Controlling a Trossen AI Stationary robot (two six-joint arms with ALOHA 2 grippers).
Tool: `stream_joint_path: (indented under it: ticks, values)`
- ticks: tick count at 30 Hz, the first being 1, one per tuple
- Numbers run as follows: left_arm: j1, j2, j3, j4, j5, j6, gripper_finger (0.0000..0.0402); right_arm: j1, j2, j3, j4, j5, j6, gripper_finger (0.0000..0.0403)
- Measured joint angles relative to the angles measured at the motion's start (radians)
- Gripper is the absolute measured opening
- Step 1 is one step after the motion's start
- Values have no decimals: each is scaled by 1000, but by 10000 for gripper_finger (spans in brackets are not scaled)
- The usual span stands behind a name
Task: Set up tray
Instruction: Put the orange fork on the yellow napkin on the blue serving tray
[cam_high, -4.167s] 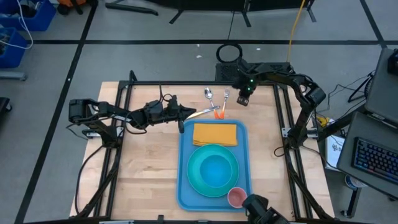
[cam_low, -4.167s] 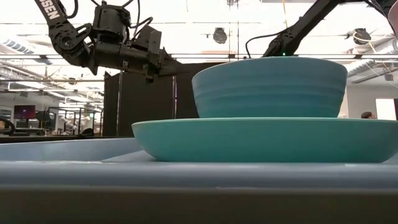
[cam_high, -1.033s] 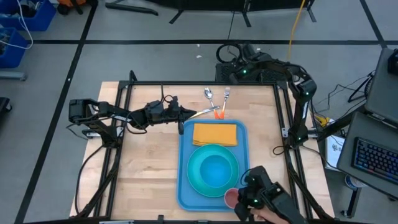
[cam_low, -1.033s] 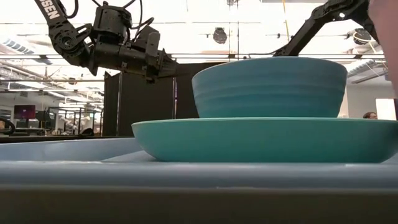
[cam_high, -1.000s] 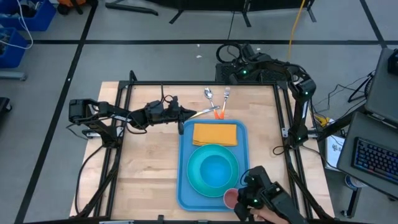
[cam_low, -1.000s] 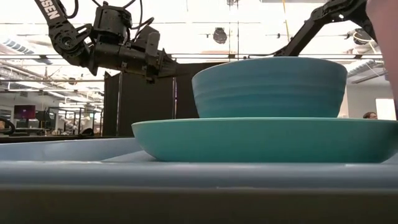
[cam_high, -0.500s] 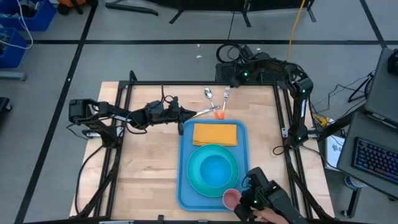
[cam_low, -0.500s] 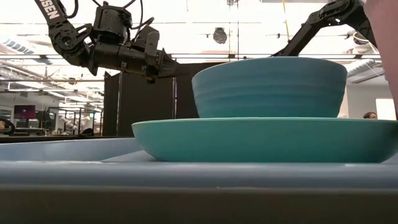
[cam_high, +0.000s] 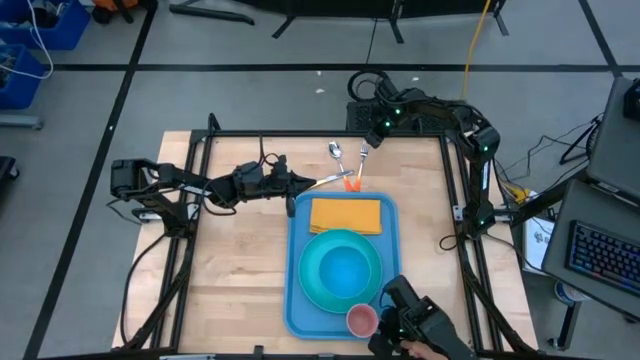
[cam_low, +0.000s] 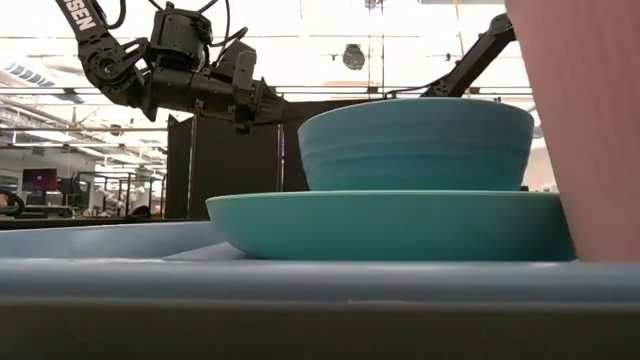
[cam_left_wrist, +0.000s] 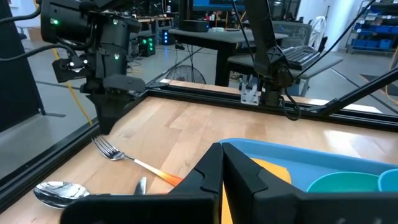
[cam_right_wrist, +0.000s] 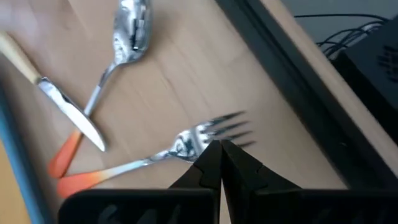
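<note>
The light-blue tray (cam_high: 296, 290) lies at the table's middle. On it are an orange napkin (cam_high: 345, 215), a teal bowl (cam_low: 415, 145) standing on a teal plate (cam_low: 380, 225), and a pink cup (cam_high: 361, 320) at the near right corner. A fork (cam_right_wrist: 186, 146), spoon (cam_right_wrist: 127, 34) and knife (cam_right_wrist: 71, 115) lie on the wood beyond the tray's far end. My right gripper (cam_right_wrist: 219, 148) is shut and slants down at the fork's tines. My left gripper (cam_high: 299, 184) is shut and level, off the tray's far left corner, holding nothing. My right gripper has its shut fingertips (cam_left_wrist: 106, 127) slanting down from the table's far side, right at the fork's tines (cam_right_wrist: 227, 127). The fork lies flat on the wood. I cannot tell whether the fingertips touch it.
A person's hand with a dark hand-held device (cam_high: 415, 322) is at the table's near edge, beside the pink cup. Black frame rails (cam_high: 455, 180) run along the table's sides and far edge. Bare wood (cam_high: 235, 260) lies left of the tray.
My right gripper has drawn back toward the far edge and tipped downward over the fork's tines. The pink cup has moved left on the tray's near end with the person's device. The plate and bowl have shifted slightly left in the low view.
</note>
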Motion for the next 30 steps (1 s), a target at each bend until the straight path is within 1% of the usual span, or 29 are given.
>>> stream_joint_path:
  ticks: [8,13,17,20,22,25,28,30]
  values:
    - [0,0,0,0,0,4,6,13,-1,0,-4,39,-14,0]
    - [0,0,0,0,1,3,17,7,-29,-1,-66,132,-108,0]
    - [0,0,0,-5,2,3,4,6,-67,-1,-75,203,-108,0]
    - [0,0,0,-10,2,3,8,11,-100,-1,-50,267,-120,0]
    - [0,0,0,-12,2,2,16,13,-119,-1,16,297,-132,0]
    - [0,0,0,-19,2,2,18,13,-147,-1,85,318,-63,0]
    - [0,0,0,-23,3,1,7,17,-163,-1,102,331,-23,0]
    - [-3,0,0,-28,7,0,4,19,-164,-1,80,340,21,0]
